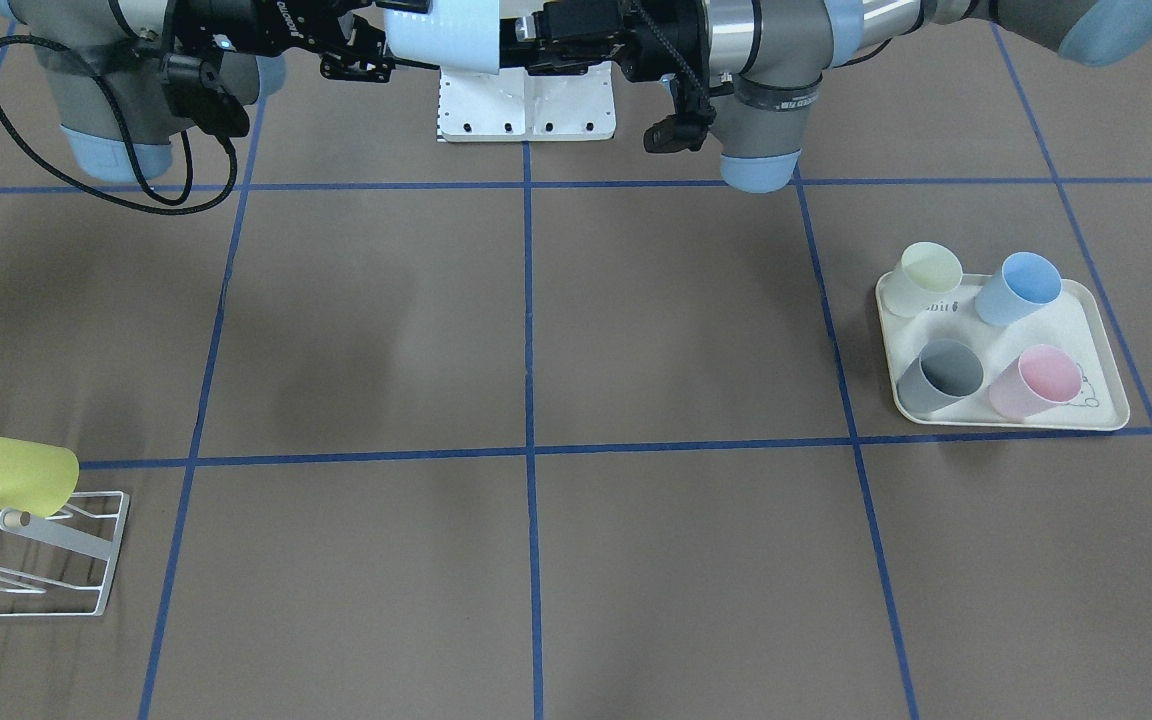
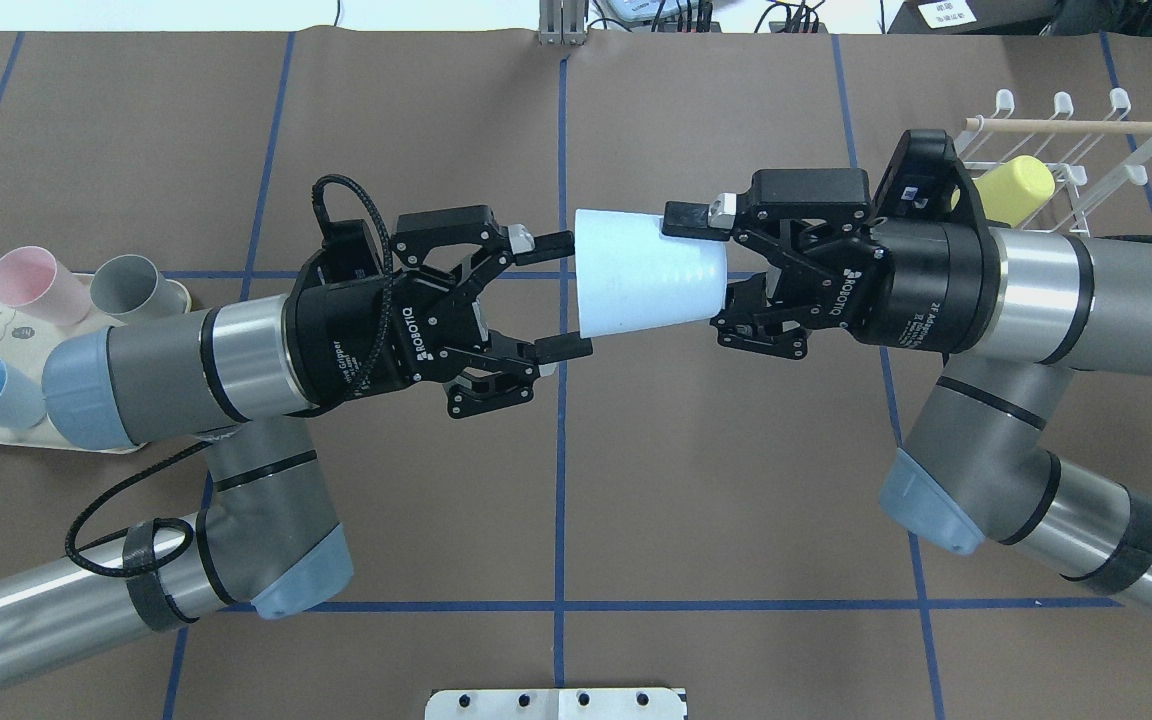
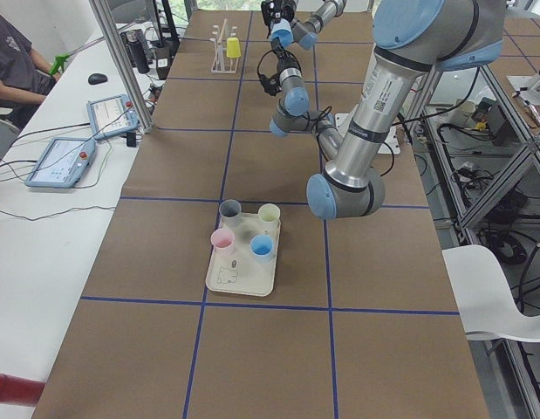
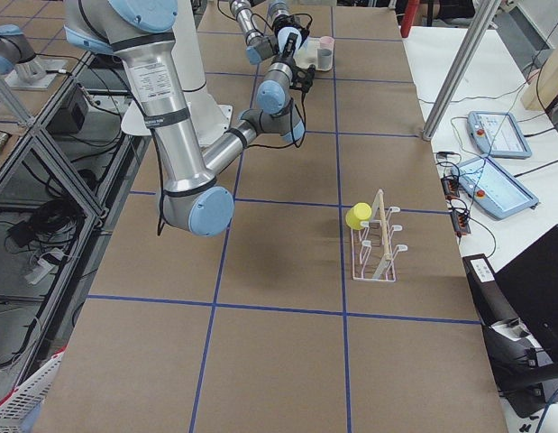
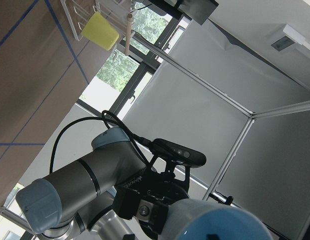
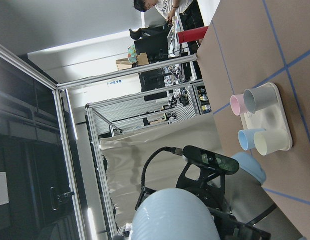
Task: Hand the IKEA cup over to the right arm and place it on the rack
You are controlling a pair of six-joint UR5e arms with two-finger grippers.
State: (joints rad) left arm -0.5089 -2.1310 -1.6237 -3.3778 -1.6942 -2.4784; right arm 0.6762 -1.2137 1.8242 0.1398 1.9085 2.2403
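Note:
A pale blue IKEA cup (image 2: pixel 646 272) hangs on its side above the table's middle, between my two grippers. My right gripper (image 2: pixel 714 262) is shut on the cup's narrow base end. My left gripper (image 2: pixel 564 294) is open, its fingertips (image 2: pixel 568 348) spread just outside the cup's wide rim. The cup also shows at the top of the front-facing view (image 1: pixel 441 35). The white wire rack (image 2: pixel 1071 165) with a wooden dowel stands beyond my right arm and holds a yellow cup (image 2: pixel 1014 188) on a prong.
A cream tray (image 1: pixel 1106 405) holds pale yellow, blue, grey and pink cups at my left side. The rack (image 1: pixel 46 560) sits near the table's corner on my right. A white base plate (image 1: pixel 526 105) lies between the arms. A person sits at a side desk (image 3: pixel 12 65).

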